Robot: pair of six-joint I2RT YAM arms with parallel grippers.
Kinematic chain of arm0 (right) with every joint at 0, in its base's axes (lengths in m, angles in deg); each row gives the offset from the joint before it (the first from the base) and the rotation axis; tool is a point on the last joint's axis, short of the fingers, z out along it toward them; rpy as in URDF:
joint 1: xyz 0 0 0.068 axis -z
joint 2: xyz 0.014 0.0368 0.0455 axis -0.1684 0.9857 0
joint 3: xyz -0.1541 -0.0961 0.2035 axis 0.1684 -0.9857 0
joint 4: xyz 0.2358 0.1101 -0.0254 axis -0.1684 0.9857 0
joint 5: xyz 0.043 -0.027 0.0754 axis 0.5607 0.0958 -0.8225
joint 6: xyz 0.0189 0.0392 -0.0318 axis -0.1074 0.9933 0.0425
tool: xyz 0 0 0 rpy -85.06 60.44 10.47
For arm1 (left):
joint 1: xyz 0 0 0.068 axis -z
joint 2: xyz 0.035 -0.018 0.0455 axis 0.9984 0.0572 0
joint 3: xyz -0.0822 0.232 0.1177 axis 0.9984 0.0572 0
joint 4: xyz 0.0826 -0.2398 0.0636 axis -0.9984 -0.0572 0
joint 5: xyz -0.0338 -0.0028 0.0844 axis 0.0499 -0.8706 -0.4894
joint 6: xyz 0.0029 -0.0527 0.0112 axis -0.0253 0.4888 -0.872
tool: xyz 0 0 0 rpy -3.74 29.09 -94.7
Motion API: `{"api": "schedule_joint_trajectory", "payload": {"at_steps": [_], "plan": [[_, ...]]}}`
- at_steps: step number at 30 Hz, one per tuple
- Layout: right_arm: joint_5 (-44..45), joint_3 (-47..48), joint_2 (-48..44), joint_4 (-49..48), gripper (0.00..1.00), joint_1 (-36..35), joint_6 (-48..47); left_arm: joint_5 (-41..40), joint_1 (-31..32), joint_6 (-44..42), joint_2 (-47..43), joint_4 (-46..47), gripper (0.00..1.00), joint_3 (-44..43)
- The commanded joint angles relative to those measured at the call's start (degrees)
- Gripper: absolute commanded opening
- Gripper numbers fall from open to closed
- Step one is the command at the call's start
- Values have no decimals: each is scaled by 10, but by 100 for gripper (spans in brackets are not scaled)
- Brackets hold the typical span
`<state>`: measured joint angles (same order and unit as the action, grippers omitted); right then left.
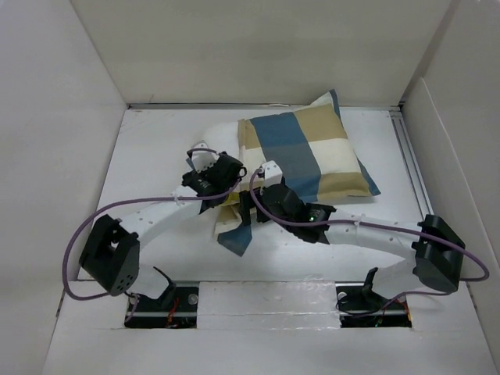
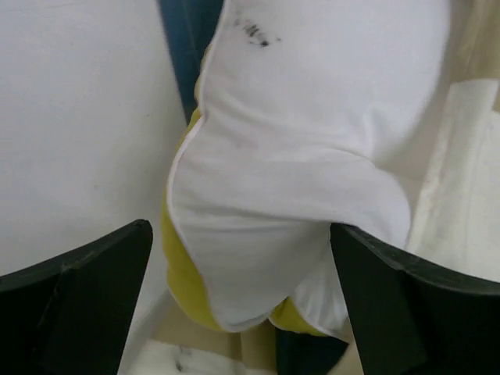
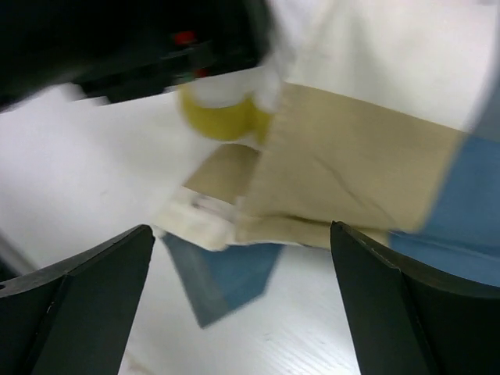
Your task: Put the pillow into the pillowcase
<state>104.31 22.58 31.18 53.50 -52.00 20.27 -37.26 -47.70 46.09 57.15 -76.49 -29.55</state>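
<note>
Your pillow (image 2: 297, 156) seems mostly inside the pillowcase (image 1: 305, 152), its whole left end poking from the mouth on the left, so left and right jaws both stand apart there, gripping nothing, probably ready to pull that mouth over it.

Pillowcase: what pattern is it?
The pillowcase has large blue, tan and cream checks; clearest in the top external view.

Pillow (image 2: 312, 117) (yellow-piped) bulges between the parted end effector (image 2: 242, 258).
</note>
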Motion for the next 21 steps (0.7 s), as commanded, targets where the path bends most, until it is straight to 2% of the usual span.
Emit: {"api": "schedule_joint_trajectory", "payload": {"at_steps": [1, 5, 7, 9, 10, 11, 13, 14, 15, 17, 18, 19, 21], "plan": [[151, 50, -19, 88, 100, -4, 14, -38, -7, 12, -68, -36, 100, 8], [162, 77, -4, 95, 100, 21, 14, 24, -62, -23, -139, -21, 100, 16], [153, 92, 7, 86, 100, 39, 7, 114, -137, -40, -152, 7, 100, 29], [129, 120, 32, 61, 100, 73, -20, 207, -191, -80, -158, 97, 100, 72], [98, 138, 48, 61, 100, 84, -29, 295, -231, -90, -158, 138, 100, 90], [92, 189, 66, 73, 100, 102, -35, 341, -249, -97, -158, 225, 100, 121], [92, 246, 130, 108, 100, 114, -49, 456, -293, -112, -113, 301, 100, 132], [92, 276, 155, 120, 100, 128, -55, 488, -302, -112, -90, 355, 100, 132], [92, 347, 182, 138, 100, 135, -55, 514, -309, -119, -61, 372, 100, 110], [92, 427, 272, 206, 100, 148, -61, 581, -322, -119, 31, 402, 100, 83], [103, 499, 299, 226, 100, 156, -61, 600, -328, -119, 58, 451, 100, 66], [115, 528, 325, 251, 100, 156, -68, 613, -328, -111, 100, 481, 100, 66], [144, 584, 394, 277, 100, 169, -68, 633, -328, -104, 129, 537, 100, 60]]}}
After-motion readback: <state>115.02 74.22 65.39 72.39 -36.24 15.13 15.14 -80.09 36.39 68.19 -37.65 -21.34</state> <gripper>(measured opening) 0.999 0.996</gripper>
